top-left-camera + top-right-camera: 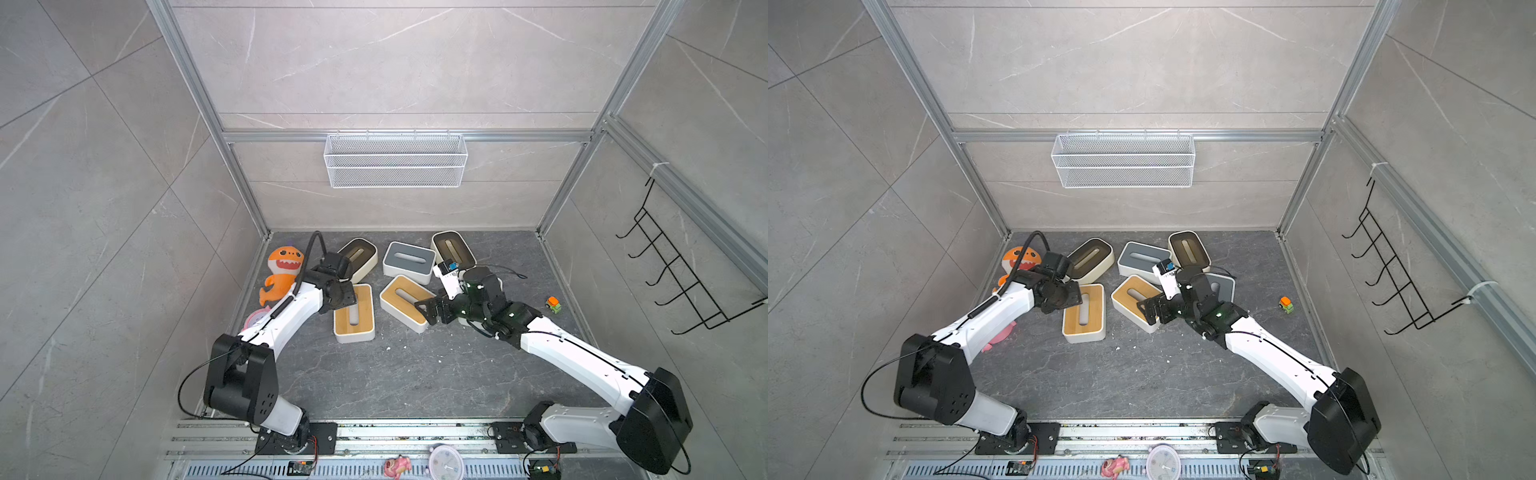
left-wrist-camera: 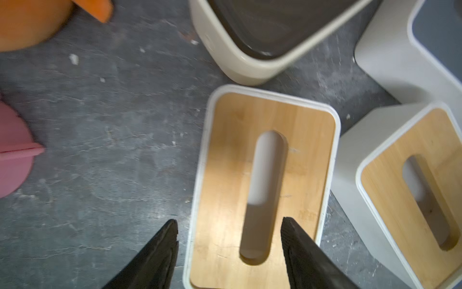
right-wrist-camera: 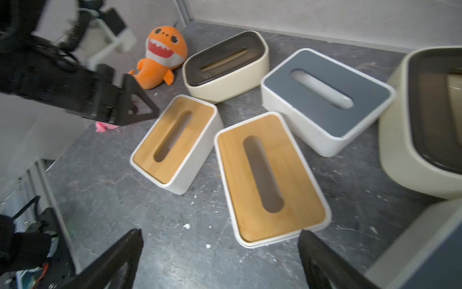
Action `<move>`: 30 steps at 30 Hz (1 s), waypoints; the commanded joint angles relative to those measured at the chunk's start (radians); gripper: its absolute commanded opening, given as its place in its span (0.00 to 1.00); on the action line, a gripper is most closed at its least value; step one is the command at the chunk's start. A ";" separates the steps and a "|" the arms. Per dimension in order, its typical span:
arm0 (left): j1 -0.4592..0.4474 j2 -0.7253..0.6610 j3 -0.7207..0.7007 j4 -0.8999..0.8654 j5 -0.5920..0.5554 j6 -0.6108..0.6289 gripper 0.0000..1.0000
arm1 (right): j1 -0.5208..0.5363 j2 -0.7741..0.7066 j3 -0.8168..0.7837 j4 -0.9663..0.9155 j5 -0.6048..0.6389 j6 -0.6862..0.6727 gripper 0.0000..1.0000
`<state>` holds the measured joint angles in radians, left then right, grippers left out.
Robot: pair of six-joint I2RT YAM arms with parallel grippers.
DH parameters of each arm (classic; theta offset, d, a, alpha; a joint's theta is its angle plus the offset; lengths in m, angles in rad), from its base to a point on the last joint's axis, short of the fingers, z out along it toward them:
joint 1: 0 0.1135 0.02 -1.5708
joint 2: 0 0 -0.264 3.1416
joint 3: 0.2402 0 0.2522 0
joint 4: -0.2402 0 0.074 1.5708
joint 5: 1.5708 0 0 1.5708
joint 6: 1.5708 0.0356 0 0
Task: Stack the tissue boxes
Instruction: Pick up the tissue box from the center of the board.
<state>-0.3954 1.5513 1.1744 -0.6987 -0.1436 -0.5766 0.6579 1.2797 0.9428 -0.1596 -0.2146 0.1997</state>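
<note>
The wooden lid [image 3: 187, 142] shows pale grain, smooth and matt, on a white box [image 3: 201, 157] of smooth plastic. The cream box [image 3: 225, 90] is satin plastic, its brown lid [image 3: 255, 50] faintly glossy. The grey lid [image 3: 325, 112] is matt. The desk [image 3: 175, 250] looks dark, veined, stone-like. The toy [image 3: 152, 72] is plush cloth. The basket [image 1: 395, 166] is white wire mesh.

We find no legible text, brand or number. A faint stamped mark [image 2: 308, 215] on the white tissue box with the tan wood lid [image 2: 230, 150] is blurred beyond reading. The round pale-pink clock face [image 1: 445, 460] is too small to read.
</note>
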 commanded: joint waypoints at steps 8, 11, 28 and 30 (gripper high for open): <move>-0.121 0.133 0.109 -0.052 -0.033 -0.066 0.64 | 0.095 0.057 -0.027 0.129 -0.057 0.096 0.99; -0.125 0.164 0.114 -0.042 -0.023 -0.064 0.65 | 0.098 0.049 -0.025 0.115 -0.062 0.078 1.00; -0.140 0.252 0.134 0.003 -0.001 -0.074 0.66 | 0.099 0.044 -0.030 0.090 -0.063 0.042 0.99; -0.140 0.258 0.138 0.002 -0.008 -0.077 0.66 | 0.100 0.044 -0.029 0.085 -0.060 0.039 1.00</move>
<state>-0.5285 1.7741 1.2842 -0.7021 -0.1486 -0.6342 0.7525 1.3354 0.9226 -0.0635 -0.2630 0.2619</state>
